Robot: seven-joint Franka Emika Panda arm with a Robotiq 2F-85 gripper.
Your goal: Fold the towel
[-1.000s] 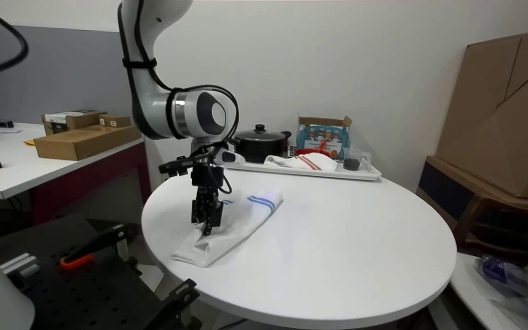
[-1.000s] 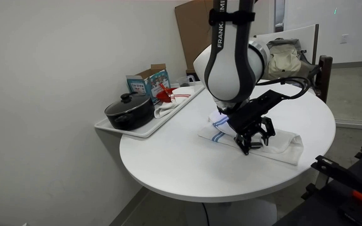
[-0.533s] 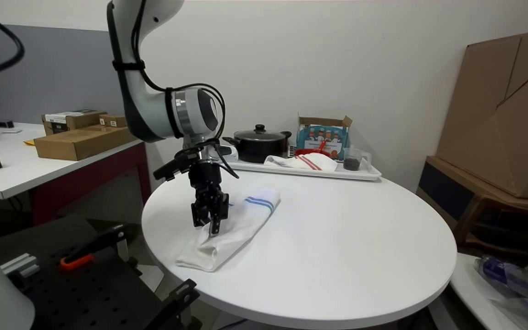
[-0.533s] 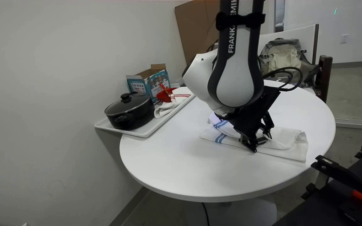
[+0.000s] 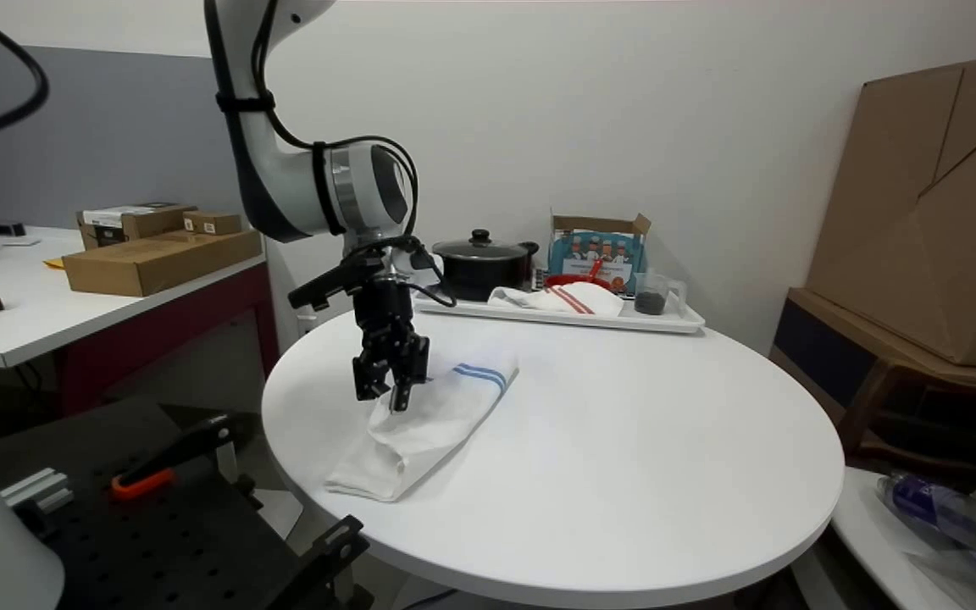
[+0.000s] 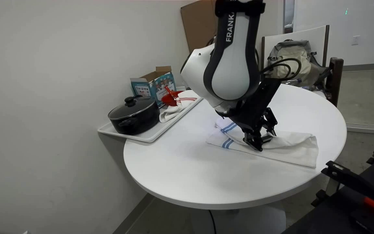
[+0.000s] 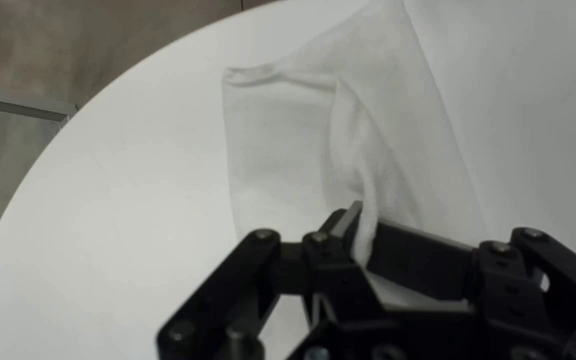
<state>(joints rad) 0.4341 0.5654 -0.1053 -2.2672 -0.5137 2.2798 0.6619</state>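
in an exterior view, a blue-striped white cloth towel [image 5: 435, 425] lies on a round white table [image 5: 640, 440], before a rectangular white tray [image 5: 657, 324]. a round black pot [image 5: 481, 271] stands left on the tray.

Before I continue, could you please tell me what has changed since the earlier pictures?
In both exterior views the claw has risen slightly, now apparently pinching a fold of the towel and drawing it up; the towel's unstriped end has slid slightly rightward. The pot, tray and red-striped cloth stayed put.
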